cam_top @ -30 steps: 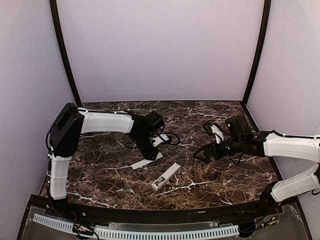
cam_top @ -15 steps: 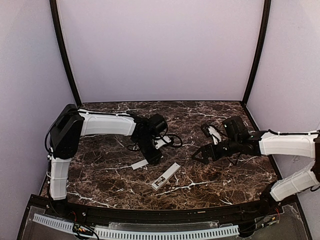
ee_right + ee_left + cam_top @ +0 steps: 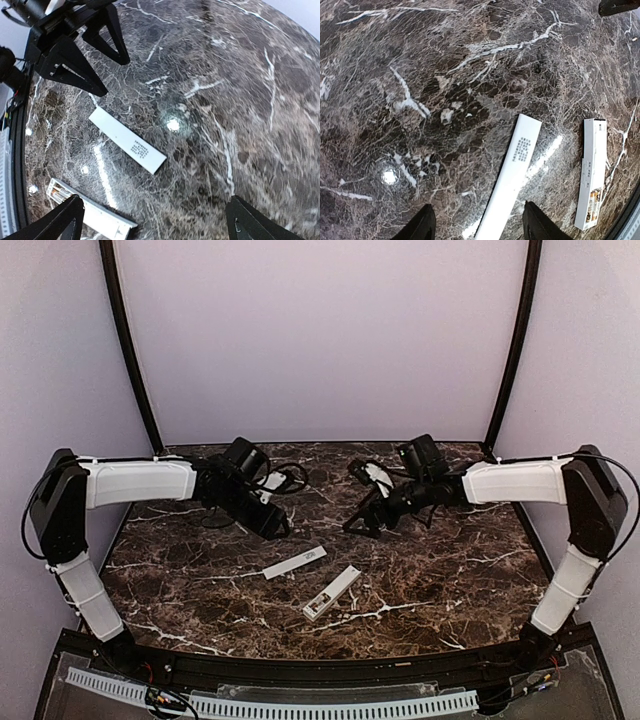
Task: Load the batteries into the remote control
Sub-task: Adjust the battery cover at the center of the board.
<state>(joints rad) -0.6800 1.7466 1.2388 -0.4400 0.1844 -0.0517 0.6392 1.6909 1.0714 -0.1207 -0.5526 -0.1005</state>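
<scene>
Marble this slick worries me: left gripper [image 3: 273,527] and right gripper [image 3: 359,524] gape empty, and a clumsy nudge could skid the open remote control [image 3: 332,593] at the table's [image 3: 450,580] 6 o'clock, spilling its batteries [image 3: 591,202].

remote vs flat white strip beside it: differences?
The remote is a thicker bar; the strip is thin and flat. The remote has an open slot at one end showing what look like batteries; the strip shows only small print. Both are white, slim, lying flat, unheld.
</scene>
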